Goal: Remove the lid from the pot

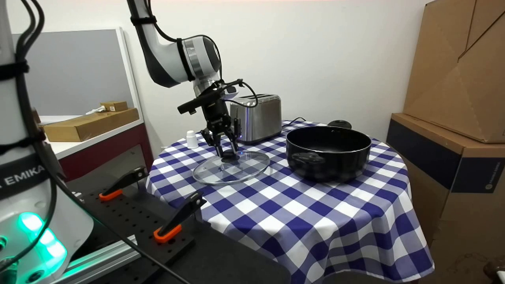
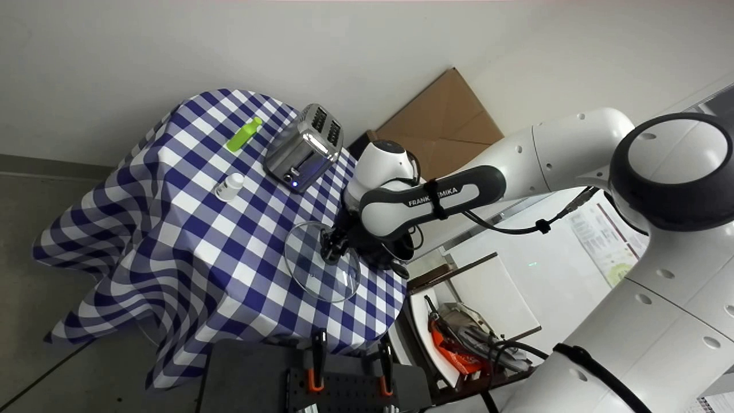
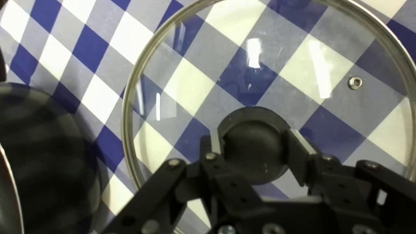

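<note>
The lid, a see-through glass disc with a black centre knob, is beside the pot over the checked cloth. It looks slightly tilted in an exterior view; whether its rim touches the cloth I cannot tell. The lid also shows in another exterior view and in the wrist view. My gripper points down with its fingers on both sides of the knob, shut on it; this shows in the wrist view. The black pot stands upright and uncovered, apart from the lid, at left in the wrist view.
A silver toaster stands behind the gripper. A white bottle and a green bottle are on the table. Black clamps and a dark board lie at the front edge. Large cardboard boxes stand beside the table.
</note>
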`<state>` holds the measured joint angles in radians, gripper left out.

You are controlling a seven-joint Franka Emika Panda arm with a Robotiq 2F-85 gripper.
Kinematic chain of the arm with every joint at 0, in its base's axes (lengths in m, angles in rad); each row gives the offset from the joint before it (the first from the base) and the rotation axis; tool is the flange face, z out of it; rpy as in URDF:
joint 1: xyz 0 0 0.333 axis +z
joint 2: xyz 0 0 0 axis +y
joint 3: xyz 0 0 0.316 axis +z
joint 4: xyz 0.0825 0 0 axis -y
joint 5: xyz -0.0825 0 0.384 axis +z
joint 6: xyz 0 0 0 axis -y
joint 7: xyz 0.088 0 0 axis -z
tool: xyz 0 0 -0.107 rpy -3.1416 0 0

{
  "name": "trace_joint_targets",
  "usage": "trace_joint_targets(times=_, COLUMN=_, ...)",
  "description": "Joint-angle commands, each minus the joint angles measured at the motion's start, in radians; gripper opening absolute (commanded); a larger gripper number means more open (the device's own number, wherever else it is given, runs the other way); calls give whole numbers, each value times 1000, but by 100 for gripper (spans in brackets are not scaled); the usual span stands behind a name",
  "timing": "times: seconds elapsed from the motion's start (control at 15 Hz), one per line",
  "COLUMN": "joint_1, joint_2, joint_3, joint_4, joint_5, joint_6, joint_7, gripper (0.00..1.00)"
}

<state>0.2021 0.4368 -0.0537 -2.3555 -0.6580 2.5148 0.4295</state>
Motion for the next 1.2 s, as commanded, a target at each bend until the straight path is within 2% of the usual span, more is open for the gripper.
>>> trace_joint_targets(times=0.0, joint_1=-29, joint_2=8, joint_3=-20, joint_4=-4, joint_5=35, joint_6=20, joint_7=-29, gripper=25)
trace_joint_targets(times=0.07, joint_1=-35, joint_2=13, joint_3=-22, joint_4=-4, joint_5=44, joint_6=21, joint_7=-34, gripper=75)
trace_joint_targets(times=0.13, joint_1=-39, joint_2=16, joint_3=-24, joint_4=-4, joint_5=50, joint_6=18, joint_7=-39, gripper=77)
trace_joint_targets(times=0.33, joint_1=-54, joint_2=2, joint_3=-12, joint_4=-9, joint_5=96, joint_6=14, joint_7=-71, gripper=98)
trace_joint_targets(times=0.53, joint_1=-66, joint_2=-52, joint_3=18, joint_4=-28, joint_5=226, joint_6=3, joint_7=-123, gripper=100)
trace_joint_targets(times=0.73, joint_1=-115, joint_2=-158, joint_3=83, joint_4=-60, joint_5=475, joint_6=-47, joint_7=-186, gripper=100)
trace_joint_targets(times=0.87, joint_1=-134, joint_2=-239, joint_3=100, joint_4=-86, joint_5=610, joint_6=-74, joint_7=-199, gripper=100)
trace_joint_targets(times=1.0, joint_1=-128, joint_2=-337, joint_3=86, joint_4=-114, joint_5=645, joint_6=-121, joint_7=-176, gripper=100)
trace_joint_targets(times=1.13, joint_1=-126, joint_2=-427, joint_3=72, joint_4=-133, joint_5=607, joint_6=-185, joint_7=-161, gripper=100)
